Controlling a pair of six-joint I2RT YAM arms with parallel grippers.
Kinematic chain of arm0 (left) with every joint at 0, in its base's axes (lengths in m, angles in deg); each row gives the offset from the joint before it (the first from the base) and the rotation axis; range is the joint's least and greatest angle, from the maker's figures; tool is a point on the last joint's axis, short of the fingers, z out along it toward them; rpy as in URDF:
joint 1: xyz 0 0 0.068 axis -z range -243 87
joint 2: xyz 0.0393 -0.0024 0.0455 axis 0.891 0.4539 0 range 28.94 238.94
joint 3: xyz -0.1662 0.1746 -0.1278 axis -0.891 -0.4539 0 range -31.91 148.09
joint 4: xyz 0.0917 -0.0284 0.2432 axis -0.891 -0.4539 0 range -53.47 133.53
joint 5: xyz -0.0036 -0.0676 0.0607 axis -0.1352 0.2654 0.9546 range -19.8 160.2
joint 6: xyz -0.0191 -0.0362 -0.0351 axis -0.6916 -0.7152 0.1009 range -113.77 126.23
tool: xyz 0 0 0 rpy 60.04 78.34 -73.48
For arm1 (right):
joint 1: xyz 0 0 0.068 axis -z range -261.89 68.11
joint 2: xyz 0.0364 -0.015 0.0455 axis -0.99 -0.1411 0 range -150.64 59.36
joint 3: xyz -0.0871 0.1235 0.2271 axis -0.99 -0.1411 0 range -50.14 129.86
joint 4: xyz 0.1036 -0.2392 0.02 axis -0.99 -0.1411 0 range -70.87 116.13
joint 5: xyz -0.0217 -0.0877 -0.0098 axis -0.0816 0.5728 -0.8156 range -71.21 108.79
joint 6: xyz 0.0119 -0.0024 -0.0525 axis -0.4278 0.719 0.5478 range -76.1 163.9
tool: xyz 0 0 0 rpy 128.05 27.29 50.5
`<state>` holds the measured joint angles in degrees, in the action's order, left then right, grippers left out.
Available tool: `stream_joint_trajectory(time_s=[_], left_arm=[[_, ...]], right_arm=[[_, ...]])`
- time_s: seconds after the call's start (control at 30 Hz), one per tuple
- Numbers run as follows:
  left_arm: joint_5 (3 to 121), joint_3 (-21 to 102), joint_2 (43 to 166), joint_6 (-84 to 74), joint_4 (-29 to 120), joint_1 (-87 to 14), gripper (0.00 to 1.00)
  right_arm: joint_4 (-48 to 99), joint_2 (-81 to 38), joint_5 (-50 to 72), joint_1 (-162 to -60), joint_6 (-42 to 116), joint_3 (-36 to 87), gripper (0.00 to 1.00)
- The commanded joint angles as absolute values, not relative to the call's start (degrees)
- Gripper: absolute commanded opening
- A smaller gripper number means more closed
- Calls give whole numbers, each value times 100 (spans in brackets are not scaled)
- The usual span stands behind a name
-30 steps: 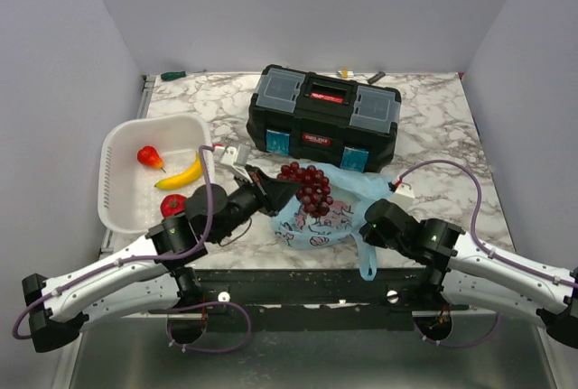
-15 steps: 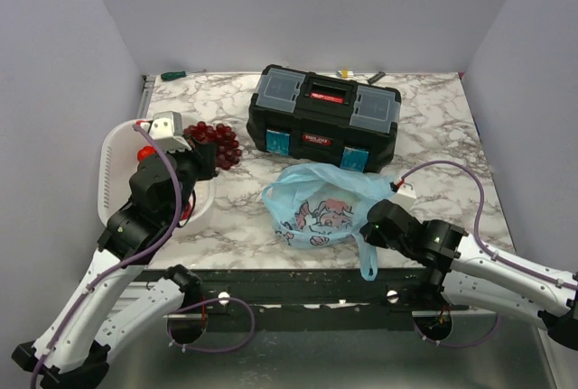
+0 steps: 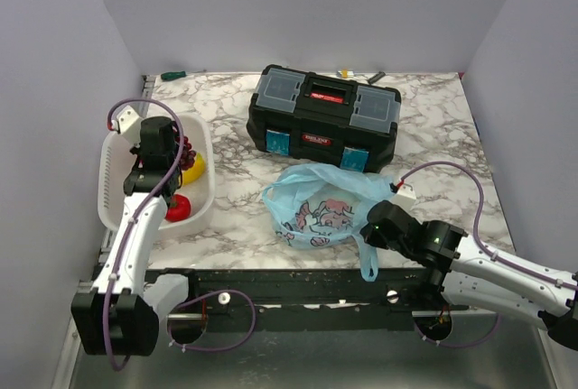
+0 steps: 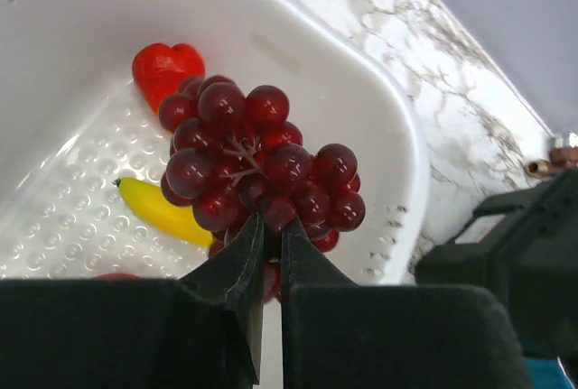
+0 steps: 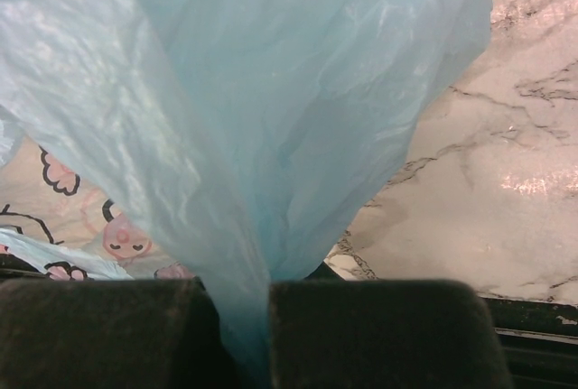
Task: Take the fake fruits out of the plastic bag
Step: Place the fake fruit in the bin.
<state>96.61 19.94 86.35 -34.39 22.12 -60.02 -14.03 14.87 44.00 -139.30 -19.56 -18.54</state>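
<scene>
Pinching the grape bunch (image 4: 257,168) at its near end, the left gripper (image 4: 271,226) has its jaws closed on it and hangs it over the white basket (image 4: 388,127), evidently for release beside the banana (image 4: 163,211). That arm stands raised, wrist tipped downward. The right gripper (image 5: 244,317), arm stretched low, clamps a fold of the plastic bag (image 5: 271,91), judged to anchor it on the table.

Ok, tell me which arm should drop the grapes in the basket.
Left. The left gripper is shut on the grapes, which hang right over the basket, with the banana below. The right gripper is shut on the bag, well off to the side.
</scene>
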Motion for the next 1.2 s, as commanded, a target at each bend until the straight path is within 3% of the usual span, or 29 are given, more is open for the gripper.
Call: stream_joint_trajectory(time_s=[0.0, 0.23, 0.43, 0.63, 0.9, 0.97, 1.17], left_arm=[[9509, 1971, 9230, -4338, 2919, -6575, 0], [9017, 2704, 10794, -5199, 2479, -7016, 0], [8702, 2657, 11215, -5668, 2553, -7087, 0], [8386, 2770, 11479, -5795, 2428, -7220, 17], [8348, 2900, 11273, -5932, 2023, -7278, 70], [8252, 2862, 11064, -5972, 1954, -7276, 76], [7429, 2426, 10177, -5922, 2163, -7233, 77]], right_arm=[[-1421, 1609, 4406, -13965, -1980, -1962, 1], [-1406, 1473, 4461, -13969, -1972, -1929, 1], [-1588, 1366, 4476, -13964, -2041, -1791, 1], [-1575, 1424, 4429, -13970, -2003, -1804, 1], [-1553, 1321, 4349, -13964, -2011, -1772, 1], [-1553, 1301, 4325, -13969, -2027, -1768, 1], [-1505, 1273, 4328, -13964, -1967, -1746, 1]])
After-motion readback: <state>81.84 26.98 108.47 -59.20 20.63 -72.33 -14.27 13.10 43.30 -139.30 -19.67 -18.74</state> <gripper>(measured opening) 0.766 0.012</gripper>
